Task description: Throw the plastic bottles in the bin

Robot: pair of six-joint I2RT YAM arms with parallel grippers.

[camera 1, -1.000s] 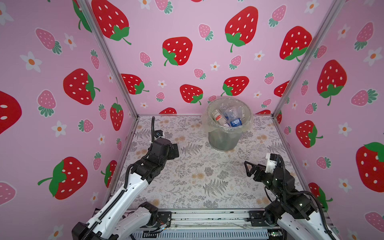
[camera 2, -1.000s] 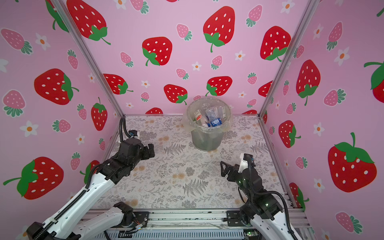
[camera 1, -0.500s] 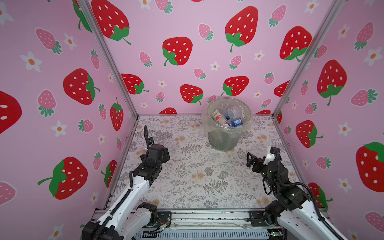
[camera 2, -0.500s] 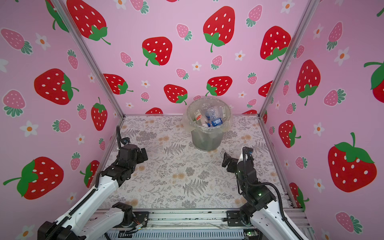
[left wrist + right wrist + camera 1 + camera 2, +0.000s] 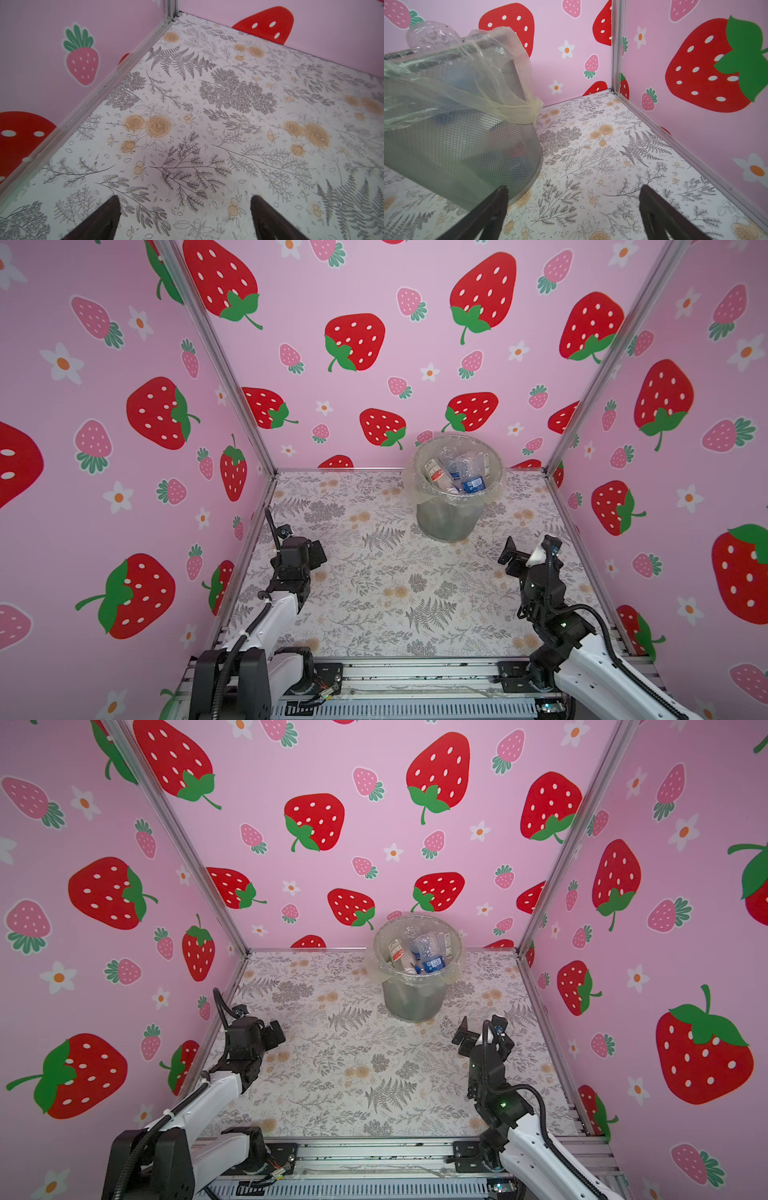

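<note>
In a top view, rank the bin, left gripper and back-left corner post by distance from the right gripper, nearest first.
1. bin, just beyond the right gripper.
2. left gripper, across on the left side.
3. back-left corner post, far rear left.

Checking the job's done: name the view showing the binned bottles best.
The top views: both look down into the bin onto the plastic bottles. The right wrist view shows only its mesh wall and one protruding bottle; the left wrist, neither.

top views: high front, facing down, same scene | wrist views: close over tabletop (image 5: 207, 145)
</note>
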